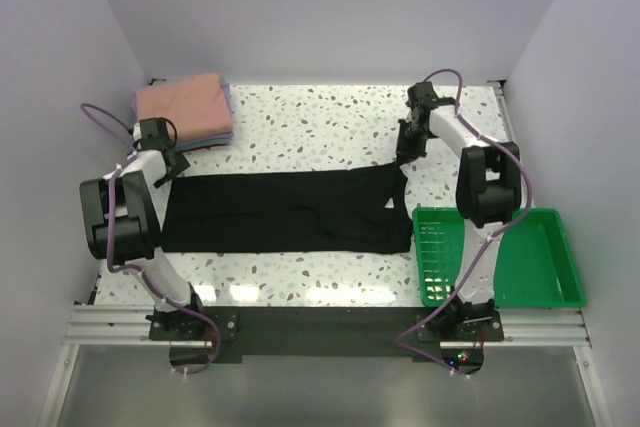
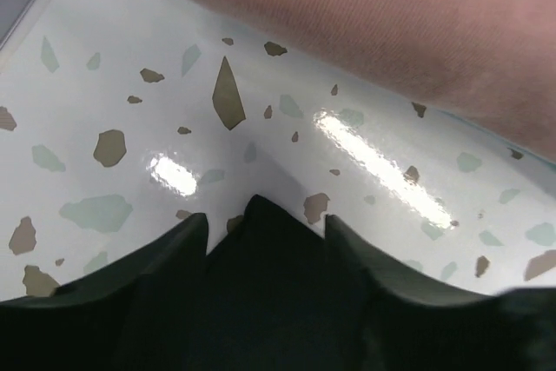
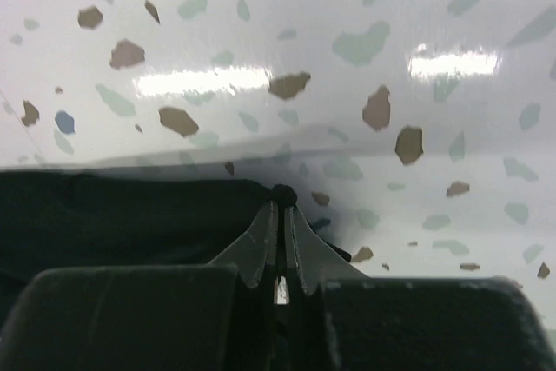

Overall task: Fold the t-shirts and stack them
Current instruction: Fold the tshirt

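Observation:
The black t-shirt (image 1: 290, 212) lies spread lengthwise across the middle of the table. My left gripper (image 1: 168, 165) is at its far left corner, open around a peak of black cloth (image 2: 269, 284) between the fingers (image 2: 191, 236). My right gripper (image 1: 403, 159) is at the shirt's far right corner, its fingertips (image 3: 261, 236) pinched together on a thin bit of the black shirt (image 3: 113, 215). The folded shirts stand stacked at the back left, salmon-pink (image 1: 185, 107) on top with a lavender edge (image 1: 228, 127) beneath. The pink one (image 2: 391, 23) shows close ahead in the left wrist view.
A green plastic tray (image 1: 500, 257) sits at the front right, its left wall touching the shirt's right end. White walls close in the table on three sides. The speckled tabletop (image 1: 320, 122) shows behind the shirt.

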Robot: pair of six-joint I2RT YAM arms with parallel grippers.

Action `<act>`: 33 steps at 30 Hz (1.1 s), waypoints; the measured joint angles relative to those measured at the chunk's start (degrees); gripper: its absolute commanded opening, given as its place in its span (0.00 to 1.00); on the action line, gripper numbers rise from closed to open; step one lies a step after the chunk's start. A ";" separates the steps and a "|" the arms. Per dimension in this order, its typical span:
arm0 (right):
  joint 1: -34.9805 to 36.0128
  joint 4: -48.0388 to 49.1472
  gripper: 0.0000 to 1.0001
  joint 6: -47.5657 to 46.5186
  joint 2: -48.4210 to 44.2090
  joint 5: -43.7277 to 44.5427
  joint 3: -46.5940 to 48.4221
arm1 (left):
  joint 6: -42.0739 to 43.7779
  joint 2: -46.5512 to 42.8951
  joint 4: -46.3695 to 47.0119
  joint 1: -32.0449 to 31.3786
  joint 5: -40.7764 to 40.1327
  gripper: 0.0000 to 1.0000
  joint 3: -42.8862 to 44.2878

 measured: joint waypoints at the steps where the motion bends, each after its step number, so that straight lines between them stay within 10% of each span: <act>1: 0.00 0.11 0.14 0.00 1.22 0.11 1.49 | -0.02 -0.79 -0.04 -0.13 0.15 0.66 -0.17; 4: 0.00 -0.33 0.39 0.31 4.39 0.33 5.27 | 0.20 -3.54 -0.44 -0.98 0.44 0.78 -0.68; 11: 0.00 -0.96 0.55 0.44 7.13 1.68 12.15 | 0.81 -10.56 -2.84 -7.34 0.72 0.86 -0.68; 33: 10.25 2.80 0.37 6.27 -2.78 -1.66 -6.88 | 2.12 -11.93 -0.63 -17.05 21.53 0.94 -11.58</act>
